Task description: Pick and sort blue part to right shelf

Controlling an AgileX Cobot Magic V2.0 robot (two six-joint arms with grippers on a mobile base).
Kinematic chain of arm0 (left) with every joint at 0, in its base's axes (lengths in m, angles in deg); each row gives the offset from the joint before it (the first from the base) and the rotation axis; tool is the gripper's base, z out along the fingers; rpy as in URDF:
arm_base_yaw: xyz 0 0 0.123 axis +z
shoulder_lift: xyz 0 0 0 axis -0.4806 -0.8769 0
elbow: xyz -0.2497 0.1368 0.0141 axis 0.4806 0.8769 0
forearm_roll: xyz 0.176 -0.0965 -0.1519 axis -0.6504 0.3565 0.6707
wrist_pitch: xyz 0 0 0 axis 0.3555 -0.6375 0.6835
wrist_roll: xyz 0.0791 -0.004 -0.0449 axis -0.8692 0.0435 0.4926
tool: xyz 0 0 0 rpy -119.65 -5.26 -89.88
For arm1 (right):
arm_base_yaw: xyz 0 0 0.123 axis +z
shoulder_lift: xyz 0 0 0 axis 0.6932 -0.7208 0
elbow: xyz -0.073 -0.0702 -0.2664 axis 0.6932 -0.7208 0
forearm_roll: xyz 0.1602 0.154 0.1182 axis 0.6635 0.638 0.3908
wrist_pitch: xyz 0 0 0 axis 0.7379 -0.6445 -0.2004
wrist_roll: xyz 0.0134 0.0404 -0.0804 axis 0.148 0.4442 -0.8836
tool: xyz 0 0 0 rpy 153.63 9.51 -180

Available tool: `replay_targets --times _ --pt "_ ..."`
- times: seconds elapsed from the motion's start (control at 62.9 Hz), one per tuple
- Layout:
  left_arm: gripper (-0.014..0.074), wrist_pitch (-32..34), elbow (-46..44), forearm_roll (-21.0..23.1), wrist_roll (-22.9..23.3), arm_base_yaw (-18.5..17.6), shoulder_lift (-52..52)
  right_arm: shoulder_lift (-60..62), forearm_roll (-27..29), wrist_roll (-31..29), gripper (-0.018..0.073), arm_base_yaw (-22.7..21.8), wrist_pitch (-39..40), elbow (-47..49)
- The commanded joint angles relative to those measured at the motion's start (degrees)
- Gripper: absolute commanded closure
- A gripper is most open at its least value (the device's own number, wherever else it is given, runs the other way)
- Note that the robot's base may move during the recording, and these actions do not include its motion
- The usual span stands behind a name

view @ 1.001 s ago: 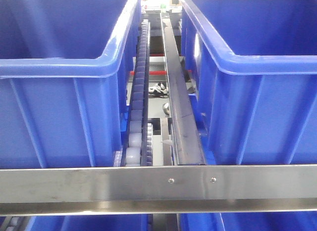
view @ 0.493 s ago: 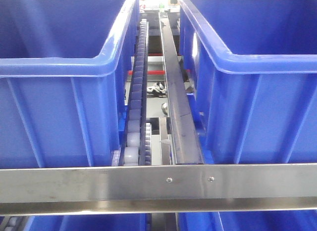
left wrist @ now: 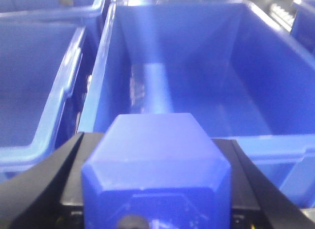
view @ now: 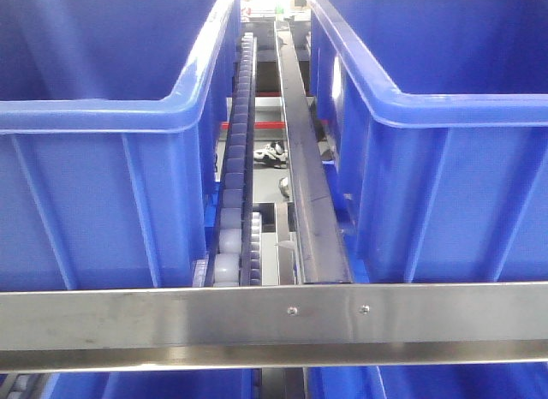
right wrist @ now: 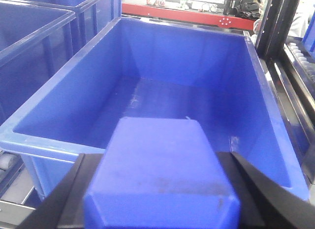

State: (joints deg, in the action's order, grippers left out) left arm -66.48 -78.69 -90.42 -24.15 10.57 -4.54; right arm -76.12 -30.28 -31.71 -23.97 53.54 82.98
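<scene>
Blue parts [left wrist: 155, 162] [right wrist: 160, 170] sit clamped in left tool [left wrist: 153, 189] and right tool [right wrist: 161, 194].

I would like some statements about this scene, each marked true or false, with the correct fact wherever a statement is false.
1. The left gripper grips a blue plastic block. True.
2. The right gripper is open and empty. False: it is shut on a second blue plastic block.
3. The large blue plastic bin below the right wrist camera holds several parts. False: its visible floor is bare.
4. In the front view, a grey roller track runs between the left blue bin and the right blue bin. True.
5. The steel crossbar lies behind those two bins. False: it crosses in front of them.
</scene>
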Motion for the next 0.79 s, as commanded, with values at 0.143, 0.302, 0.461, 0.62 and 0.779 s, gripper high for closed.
replay_targets --times 0.143,0.302,0.461,0.62,0.779 --pt "0.0282 7.15 -11.96 0.68 -7.66 -0.33 -14.62 0.91 -1.65 -0.54 0.0311 -0.02 5.63 1.86" --pt "0.0282 6.62 -24.53 10.04 -10.98 -0.33 -32.73 0.91 -1.65 -0.54 0.0311 -0.02 5.99 1.86" --pt "0.0282 6.62 -34.07 13.0 -10.98 -0.33 -50.39 0.91 -1.65 -0.54 0.0311 -0.02 5.86 1.86" --pt "0.0282 6.62 -40.12 13.02 -10.73 -0.33 -65.51 0.91 -1.65 -0.54 0.0311 -0.02 5.79 1.86" --pt "0.0282 6.94 -43.66 13.02 -9.93 -0.22 -78.85 0.91 -1.65 -0.54 0.0311 -0.02 5.72 1.86"
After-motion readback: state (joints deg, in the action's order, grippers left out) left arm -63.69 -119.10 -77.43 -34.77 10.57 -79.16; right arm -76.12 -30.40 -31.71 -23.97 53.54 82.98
